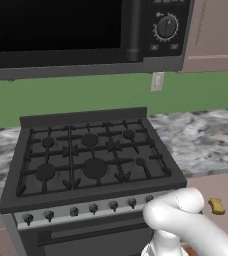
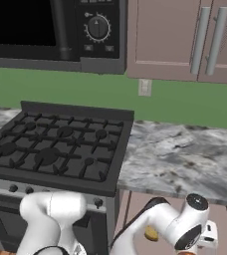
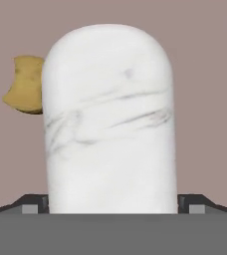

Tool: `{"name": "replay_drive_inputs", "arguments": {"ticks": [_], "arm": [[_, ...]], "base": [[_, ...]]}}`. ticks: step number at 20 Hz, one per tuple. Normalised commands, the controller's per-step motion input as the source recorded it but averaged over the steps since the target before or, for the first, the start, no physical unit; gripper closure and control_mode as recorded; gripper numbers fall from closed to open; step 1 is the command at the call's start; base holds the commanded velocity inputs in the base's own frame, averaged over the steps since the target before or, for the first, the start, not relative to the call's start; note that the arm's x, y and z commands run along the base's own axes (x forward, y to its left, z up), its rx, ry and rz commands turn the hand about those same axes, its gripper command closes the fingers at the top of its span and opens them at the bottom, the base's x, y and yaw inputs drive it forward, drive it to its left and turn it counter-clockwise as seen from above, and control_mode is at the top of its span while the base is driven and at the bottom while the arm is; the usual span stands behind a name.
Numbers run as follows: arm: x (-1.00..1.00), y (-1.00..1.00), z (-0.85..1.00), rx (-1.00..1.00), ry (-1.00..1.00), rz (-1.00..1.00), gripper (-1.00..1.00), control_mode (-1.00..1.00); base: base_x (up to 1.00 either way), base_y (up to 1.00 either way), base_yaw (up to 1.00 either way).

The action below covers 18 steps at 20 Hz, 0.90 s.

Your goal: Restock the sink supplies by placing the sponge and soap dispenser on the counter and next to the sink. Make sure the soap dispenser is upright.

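Low in the right base view, under the tabletop (image 2: pixel 185 154) edge and over the brown inside of an open drawer: hand (image 2: pixel 207 239) on the bent white arm, with the sponge (image 2: pixel 151 233) peeking out just behind the forearm. Seen again at the lower right of the left base view as a small yellow-orange scrap on the bottom of the open drawer, right of the arm's elbow. Centre of the hand view: a pale, grey-veined, round-topped bottle (image 3: pixel 110 119), upright in frame, pump top not made out. Dark fingertips (image 3: pixel 33 204) at bottom left and bottom right, spread wide, one each side of the bottle; touching or not, cannot tell. Sponge at upper left there, partly hidden by the bottle's edge. Stove (image 1: pixel 91 160) left of the marbled tabletop, microwave (image 1: pixel 81 30) above it.
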Motion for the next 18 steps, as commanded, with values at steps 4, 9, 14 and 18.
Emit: {"name": "replay_drive_inputs", "arguments": {"ticks": [4, 9, 14, 18], "arm": [[0.0, 0.76, 1.0, -0.1, -0.05, -0.06, 1.0, -1.0], [0.0, 0.82, 1.0, -0.11, -0.06, -0.05, 1.0, -1.0], [0.04, 0.57, 1.0, -0.09, 0.0, -0.01, 1.0, -1.0], [0.0, 0.0, 0.73, 0.0, 0.0, 0.0, 1.0, -1.0]], "base": [[0.0, 0.0, 0.0], [0.0, 0.0, 0.0], [0.0, 0.0, 0.0], [0.0, 0.0, 0.0]]}}
